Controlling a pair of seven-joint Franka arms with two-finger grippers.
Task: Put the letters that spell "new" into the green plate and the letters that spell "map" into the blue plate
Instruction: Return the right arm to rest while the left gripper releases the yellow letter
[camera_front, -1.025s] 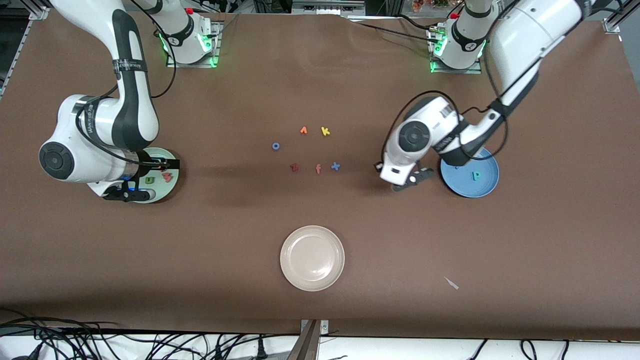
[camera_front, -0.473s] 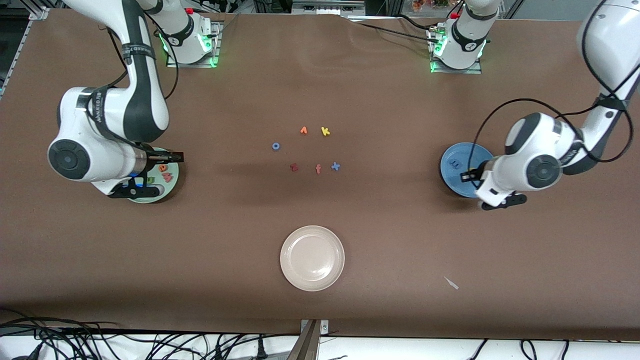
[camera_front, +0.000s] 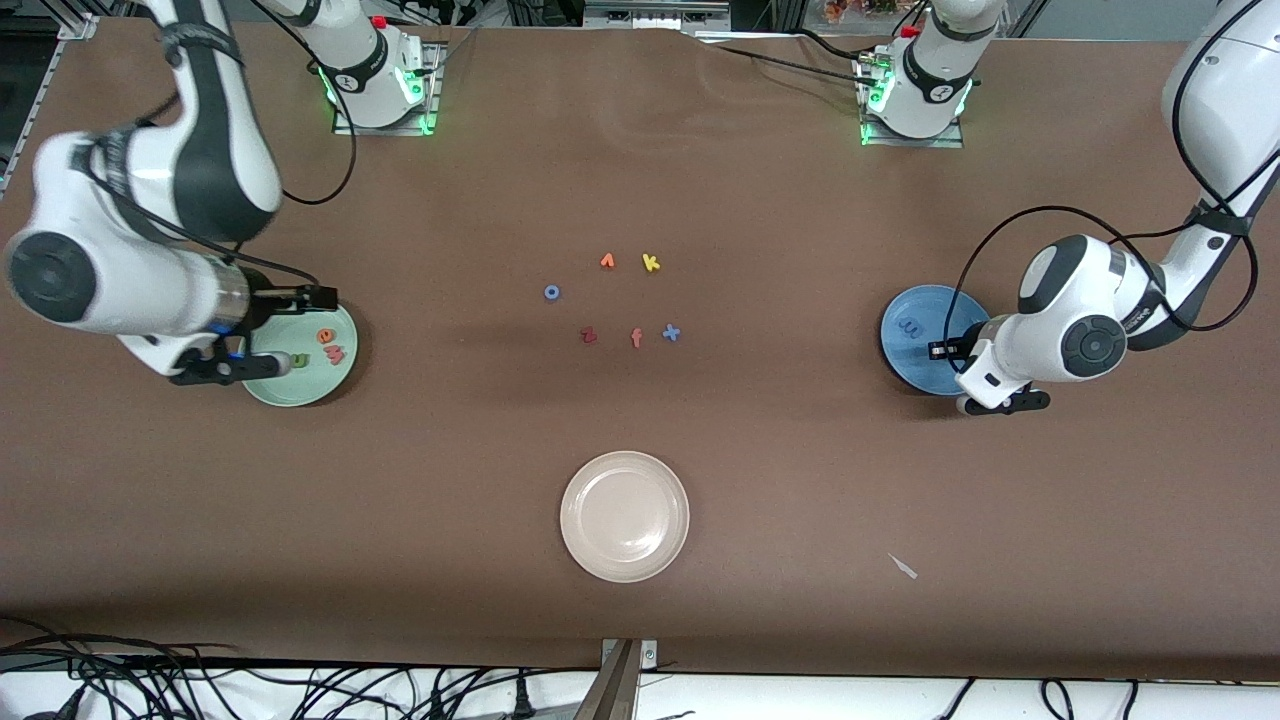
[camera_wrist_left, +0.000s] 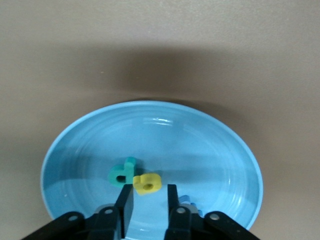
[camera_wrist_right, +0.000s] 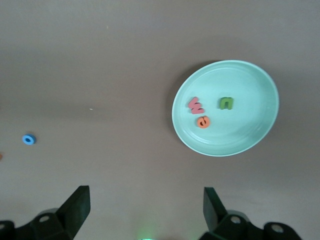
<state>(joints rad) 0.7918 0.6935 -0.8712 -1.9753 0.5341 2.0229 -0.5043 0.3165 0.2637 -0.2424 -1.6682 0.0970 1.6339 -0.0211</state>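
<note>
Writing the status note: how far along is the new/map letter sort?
Looks essentially done. Green plate holds n, e and w. Blue plate holds p, a and m. Left end effector hovers over the blue plate, fingers parted around nothing; right end effector is open, empty. Nothing left to sort.

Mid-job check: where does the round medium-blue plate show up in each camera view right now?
Front view: the round medium-blue plate lies at the left arm's end of the table, partly covered by the left gripper.
Left wrist view: the plate fills the middle, under the gripper.
Right wrist view: not in it.
Shared landmark: the light blue foam m in the plate.
</note>
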